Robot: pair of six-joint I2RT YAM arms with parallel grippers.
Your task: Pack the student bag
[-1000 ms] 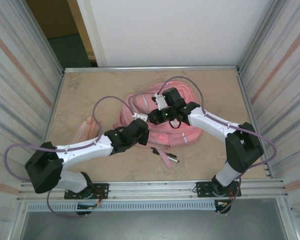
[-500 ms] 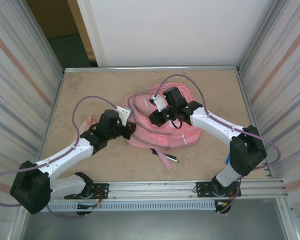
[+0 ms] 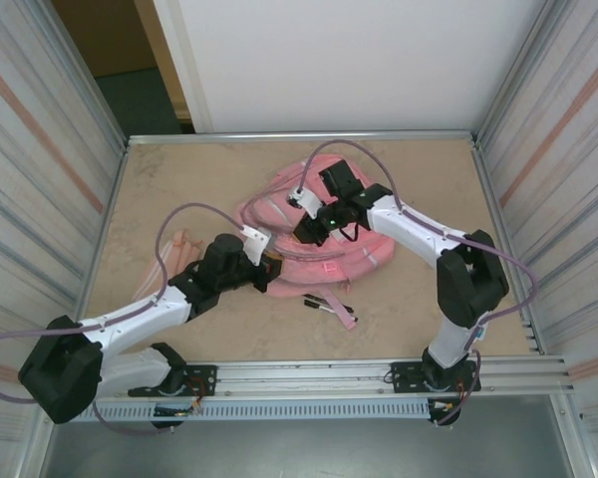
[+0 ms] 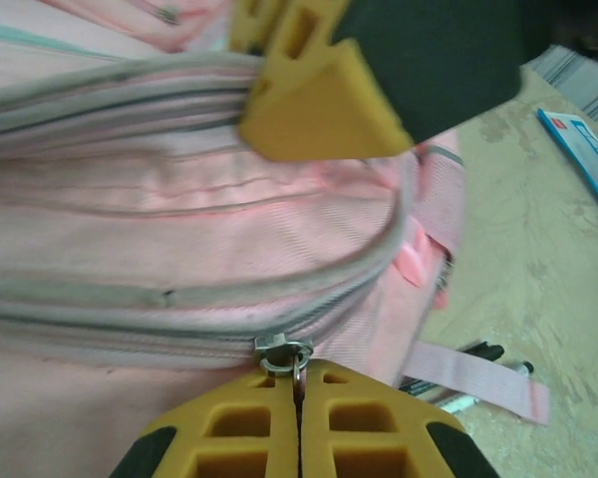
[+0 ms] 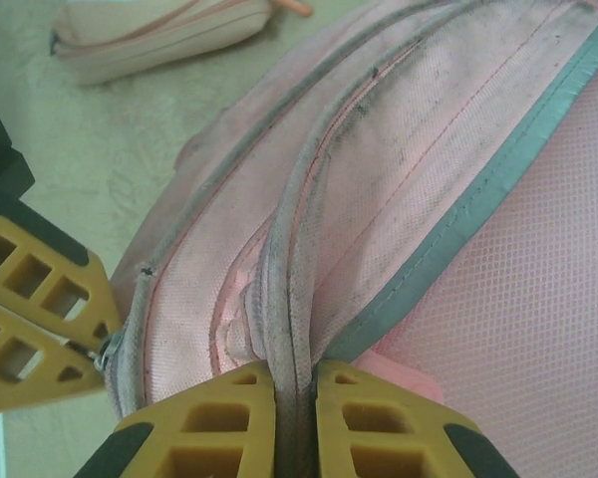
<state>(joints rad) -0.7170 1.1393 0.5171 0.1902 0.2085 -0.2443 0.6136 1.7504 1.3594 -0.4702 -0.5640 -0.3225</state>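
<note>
The student bag (image 3: 354,249), a soft pink backpack, lies in the middle of the table. My left gripper (image 3: 271,269) is at its near left edge. In the left wrist view this gripper (image 4: 299,403) is shut on the metal zipper pull (image 4: 298,370) of a grey zip (image 4: 130,314). My right gripper (image 3: 307,233) reaches over the bag from the right. Its yellow fingers (image 5: 229,423) are shut on a grey piped seam (image 5: 291,299) of the bag (image 5: 458,129), lifting the fabric. The two grippers are close together; the left one's fingers (image 5: 25,309) show in the right wrist view.
A small pink pouch (image 3: 179,247) lies left of the bag, also seen as the pouch (image 5: 159,35) in the right wrist view. Pens (image 3: 324,304) and a loose pink strap (image 3: 341,317) lie in front of the bag. A flat blue-and-white packet (image 4: 590,154) rests on the table.
The left arm moved left to the bag's near left edge. The right gripper moved slightly up and left, and the bag's fabric shifted with it.
</note>
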